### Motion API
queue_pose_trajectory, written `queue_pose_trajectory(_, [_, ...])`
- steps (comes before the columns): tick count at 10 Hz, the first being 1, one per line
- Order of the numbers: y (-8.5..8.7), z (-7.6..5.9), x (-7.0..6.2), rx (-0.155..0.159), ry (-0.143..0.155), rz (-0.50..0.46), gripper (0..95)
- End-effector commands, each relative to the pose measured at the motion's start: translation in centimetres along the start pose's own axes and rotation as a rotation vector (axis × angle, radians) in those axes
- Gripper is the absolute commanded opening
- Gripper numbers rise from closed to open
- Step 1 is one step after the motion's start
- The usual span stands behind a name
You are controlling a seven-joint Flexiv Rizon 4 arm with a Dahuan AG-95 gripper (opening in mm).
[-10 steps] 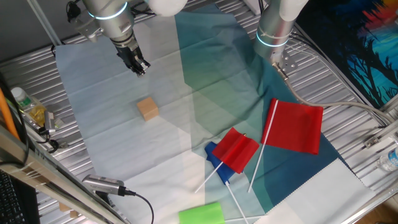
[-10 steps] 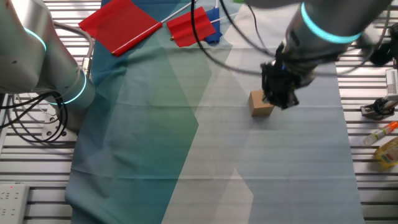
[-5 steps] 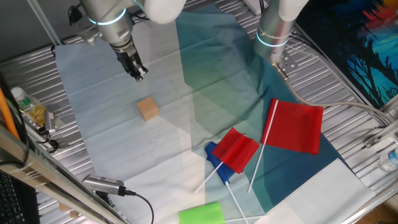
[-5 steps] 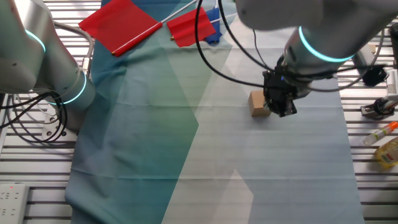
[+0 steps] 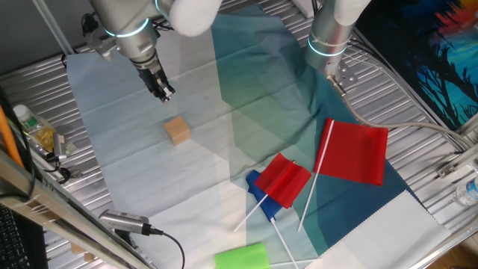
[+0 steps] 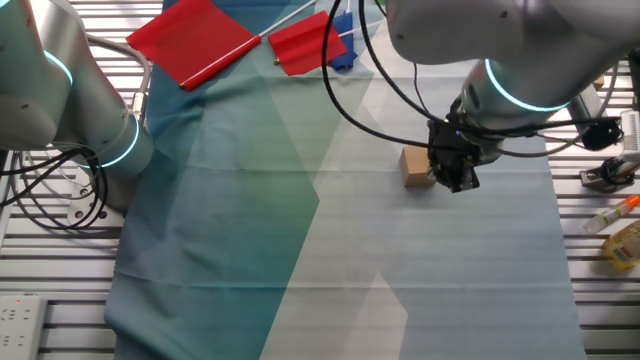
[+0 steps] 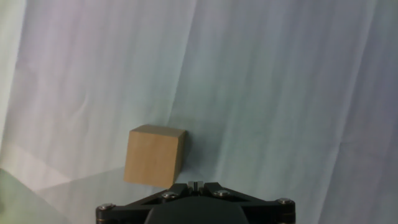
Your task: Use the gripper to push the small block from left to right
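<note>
The small tan wooden block [image 5: 178,131] rests on the pale cloth, also seen in the other fixed view [image 6: 415,167] and in the hand view [image 7: 155,155]. My gripper [image 5: 165,93] hangs above the cloth beyond the block, a short gap away, with its black fingers pressed together and nothing held. In the other fixed view the gripper [image 6: 457,178] sits just right of the block, partly covering its edge. In the hand view the gripper [image 7: 195,184] shows closed fingertips just below and right of the block.
Two red flags [image 5: 357,152] [image 5: 284,179] and a blue piece lie on the teal cloth to the right. A green rectangular flag [image 5: 241,257] lies at the front edge. A second arm column [image 5: 331,33] stands at the back. Bottles and cables line the left rail.
My gripper has shifted slightly left and toward the block side in the first fixed view. The block has not moved.
</note>
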State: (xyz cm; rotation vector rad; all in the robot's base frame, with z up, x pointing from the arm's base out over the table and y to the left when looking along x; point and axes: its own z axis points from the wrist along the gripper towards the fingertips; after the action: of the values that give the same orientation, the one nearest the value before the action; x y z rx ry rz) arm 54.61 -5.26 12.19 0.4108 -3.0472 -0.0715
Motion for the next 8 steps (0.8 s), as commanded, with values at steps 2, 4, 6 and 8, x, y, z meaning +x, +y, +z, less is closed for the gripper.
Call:
queue_pose_trajectory(2, [0.18, 0.07, 0.05, -0.004, -0.012, -0.018, 0.0])
queue_pose_trajectory(4, [0.3, 0.14, 0.19, 0.001, -0.02, -0.016, 0.0])
queue_pose_trajectory(6, [0.37, 0.18, 0.28, -0.004, -0.031, -0.014, 0.0])
queue_pose_trajectory(8, [0.38, 0.18, 0.27, -0.004, -0.034, -0.009, 0.0])
